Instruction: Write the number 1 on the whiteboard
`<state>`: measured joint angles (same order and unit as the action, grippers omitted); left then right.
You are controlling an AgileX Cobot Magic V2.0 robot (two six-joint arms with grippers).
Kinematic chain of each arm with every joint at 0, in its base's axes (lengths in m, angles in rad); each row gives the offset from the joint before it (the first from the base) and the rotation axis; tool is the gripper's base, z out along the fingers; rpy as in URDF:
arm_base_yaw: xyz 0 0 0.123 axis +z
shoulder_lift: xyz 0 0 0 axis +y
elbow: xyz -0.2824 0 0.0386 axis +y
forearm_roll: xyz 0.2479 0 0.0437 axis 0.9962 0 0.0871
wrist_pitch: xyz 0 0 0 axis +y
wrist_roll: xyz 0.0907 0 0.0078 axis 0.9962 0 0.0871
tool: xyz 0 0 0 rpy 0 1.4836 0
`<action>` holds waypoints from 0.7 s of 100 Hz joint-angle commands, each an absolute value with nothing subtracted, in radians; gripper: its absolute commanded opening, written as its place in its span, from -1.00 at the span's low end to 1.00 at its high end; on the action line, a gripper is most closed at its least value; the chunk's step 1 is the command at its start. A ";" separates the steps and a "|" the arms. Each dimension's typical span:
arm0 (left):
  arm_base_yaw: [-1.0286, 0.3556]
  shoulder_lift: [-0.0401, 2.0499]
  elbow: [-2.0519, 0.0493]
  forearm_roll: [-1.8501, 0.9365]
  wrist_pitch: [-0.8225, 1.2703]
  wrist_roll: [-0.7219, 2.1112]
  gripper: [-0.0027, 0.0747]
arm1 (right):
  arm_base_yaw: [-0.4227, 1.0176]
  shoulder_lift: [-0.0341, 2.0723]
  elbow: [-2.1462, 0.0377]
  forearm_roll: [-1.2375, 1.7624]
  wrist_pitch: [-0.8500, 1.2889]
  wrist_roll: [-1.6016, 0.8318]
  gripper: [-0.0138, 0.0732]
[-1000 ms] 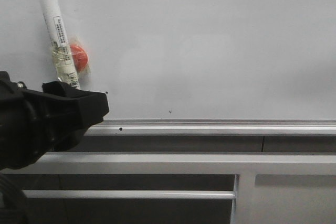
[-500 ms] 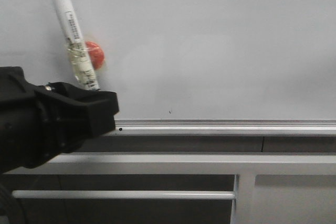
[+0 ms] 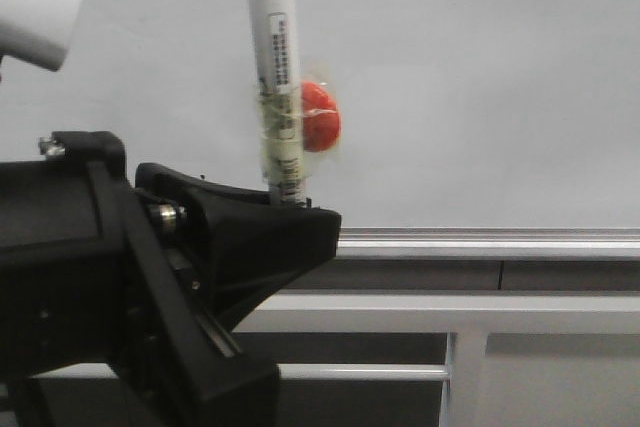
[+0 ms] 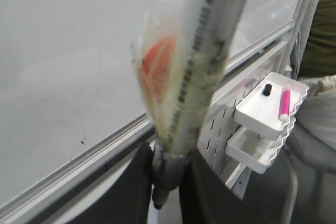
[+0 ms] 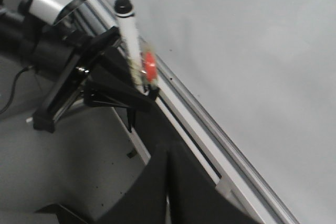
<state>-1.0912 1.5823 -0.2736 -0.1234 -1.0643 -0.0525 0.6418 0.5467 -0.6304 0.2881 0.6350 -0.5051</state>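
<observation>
The whiteboard (image 3: 480,77) fills the back, with its silver rail (image 3: 480,242) along the lower edge. The number 1 is out of view; the board surface that shows is blank apart from tiny specks. My left gripper (image 3: 290,212) is shut on a white marker pen (image 3: 272,57), which stands nearly upright in front of the board with a red lump (image 3: 320,115) taped to it. In the left wrist view the pen (image 4: 205,77) sits pinched in the gripper (image 4: 167,182). My right gripper (image 5: 168,182) is shut with nothing in it, off to the side of the pen (image 5: 131,40).
Grey metal frame bars (image 3: 450,312) run below the rail. White trays (image 4: 262,124) on a perforated panel hold a pink pen (image 4: 286,103) and a small black item (image 4: 267,88). A small black speck (image 4: 83,140) marks the board near the rail.
My left gripper has moved right and much closer to the camera, carrying the marker. The pen has swung from leaning left to nearly upright, and its cap has left the top of the frame.
</observation>
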 commanded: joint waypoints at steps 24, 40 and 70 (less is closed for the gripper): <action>-1.091 1.344 -0.524 -0.137 -0.359 0.391 -0.98 | 0.908 0.736 -0.761 -0.059 0.709 -0.368 0.23; -1.091 1.311 -0.590 -0.137 -0.184 0.479 -0.98 | 0.917 0.769 -0.772 -0.077 0.673 -0.366 0.37; -1.091 1.311 -0.649 -0.081 -0.103 0.479 -0.98 | 0.919 0.828 -0.803 -0.107 0.592 -0.366 0.32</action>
<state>-1.0912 1.3422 -0.5989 -0.0855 -0.0451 0.4777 0.9182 0.7996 -0.7535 -0.0932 0.6696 -0.3711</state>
